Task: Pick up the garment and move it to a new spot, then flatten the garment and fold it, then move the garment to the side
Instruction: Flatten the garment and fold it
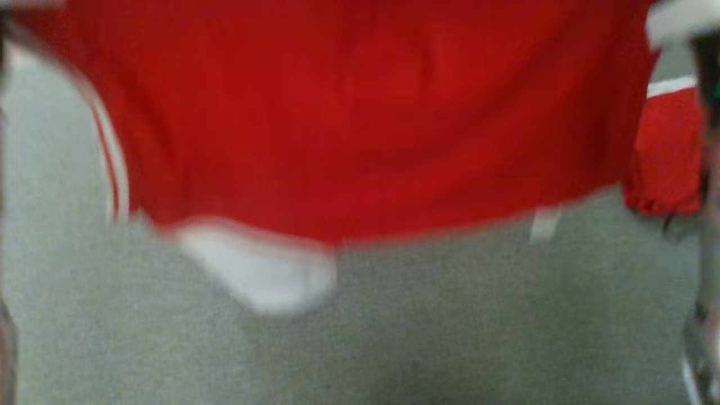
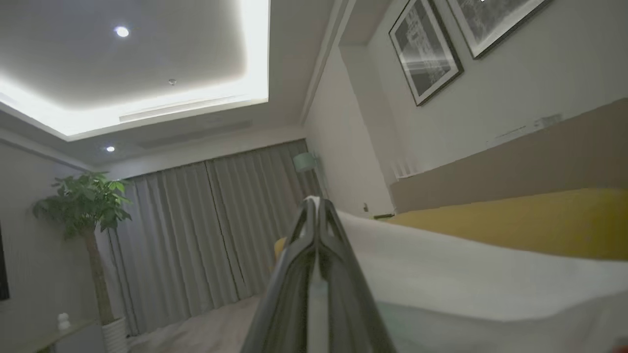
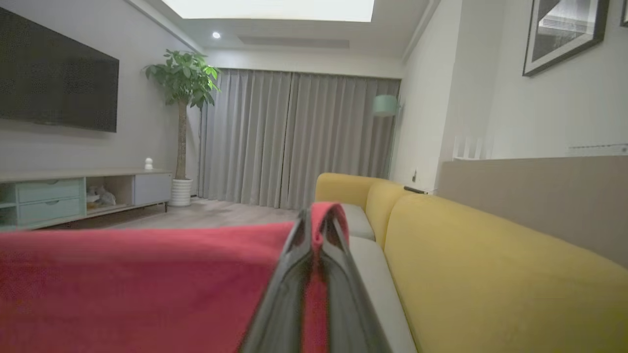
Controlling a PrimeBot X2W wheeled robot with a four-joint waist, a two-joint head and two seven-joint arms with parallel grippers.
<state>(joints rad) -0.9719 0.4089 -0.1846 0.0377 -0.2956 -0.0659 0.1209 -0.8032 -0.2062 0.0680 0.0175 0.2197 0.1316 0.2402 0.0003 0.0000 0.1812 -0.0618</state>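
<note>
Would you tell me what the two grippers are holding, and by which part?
Both hold the red fabric garment with white trim, hanging between them: the right gripper pinches a red edge, the left gripper a white edge, seemingly its trim.

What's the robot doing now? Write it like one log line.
garment: red, held up | left gripper: fingers shut on garment | right gripper: fingers shut on garment

Nothing readable here tbh. The little white tag (image 1: 544, 224) at the hem of the red garment (image 1: 360, 112) is just a blur, and the framed pictures (image 2: 425, 51) on the wall are way too soft to tell if there's any lettering on them
</note>
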